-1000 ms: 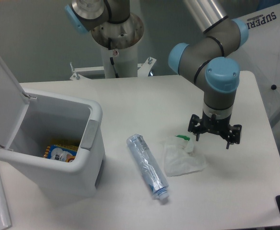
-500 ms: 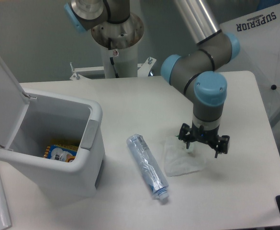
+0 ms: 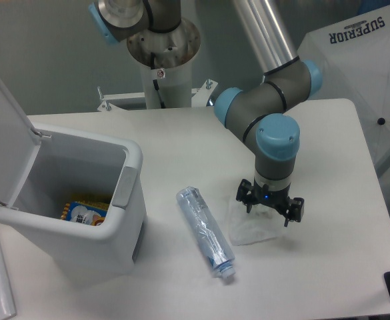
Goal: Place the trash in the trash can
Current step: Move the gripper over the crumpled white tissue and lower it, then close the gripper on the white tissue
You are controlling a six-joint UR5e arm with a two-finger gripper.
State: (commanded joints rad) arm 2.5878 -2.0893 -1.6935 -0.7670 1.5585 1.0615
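1. The crumpled plastic wrapper [image 3: 251, 227] lies on the white table [image 3: 328, 267] right of centre in the frame. The crushed clear bottle [image 3: 205, 231] lies just left of it, cap end toward the lower edge.
2. The gripper [image 3: 270, 210] hangs directly over the wrapper, fingers spread wide and pointing down, with nothing between them. The arm's wrist stands vertical above it, and the elbow joints bend toward the upper right.
3. Compared with a second ago, the gripper has moved left and lower, from beside the wrapper to above it, now hiding the wrapper's upper part.
4. The trash can [image 3: 131, 200] stands at the left, lid [image 3: 1, 133] swung open, with a colourful packet [image 3: 85, 210] inside it.
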